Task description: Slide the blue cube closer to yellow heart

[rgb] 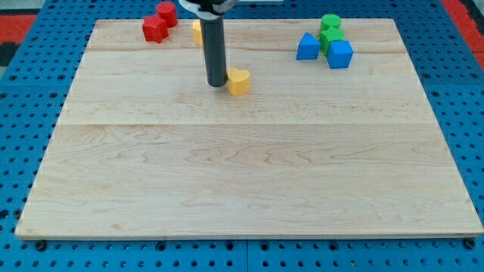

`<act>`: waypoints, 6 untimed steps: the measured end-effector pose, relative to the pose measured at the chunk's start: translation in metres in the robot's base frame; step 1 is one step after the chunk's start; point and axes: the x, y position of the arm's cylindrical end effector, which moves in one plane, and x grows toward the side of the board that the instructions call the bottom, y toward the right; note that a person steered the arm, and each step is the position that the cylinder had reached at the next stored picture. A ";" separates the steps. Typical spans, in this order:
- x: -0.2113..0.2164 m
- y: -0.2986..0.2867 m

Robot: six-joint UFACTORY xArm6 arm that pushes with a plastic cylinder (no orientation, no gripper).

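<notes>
my tip (217,83), the lower end of an upright dark rod, holds nothing and rests on the pale wooden board (242,181), touching the small yellow heart block (239,80). the blue cube block (339,54) sits well apart toward the view's top right, beside a blue triangular block (307,47) and green blocks (330,32).

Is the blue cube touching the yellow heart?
No, the blue cube sits far off toward the view's right by the green blocks, while the yellow heart lies beside my tip.
</notes>
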 end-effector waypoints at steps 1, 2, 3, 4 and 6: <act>0.004 0.032; 0.033 0.052; 0.078 0.053; 0.081 0.088; 0.081 0.111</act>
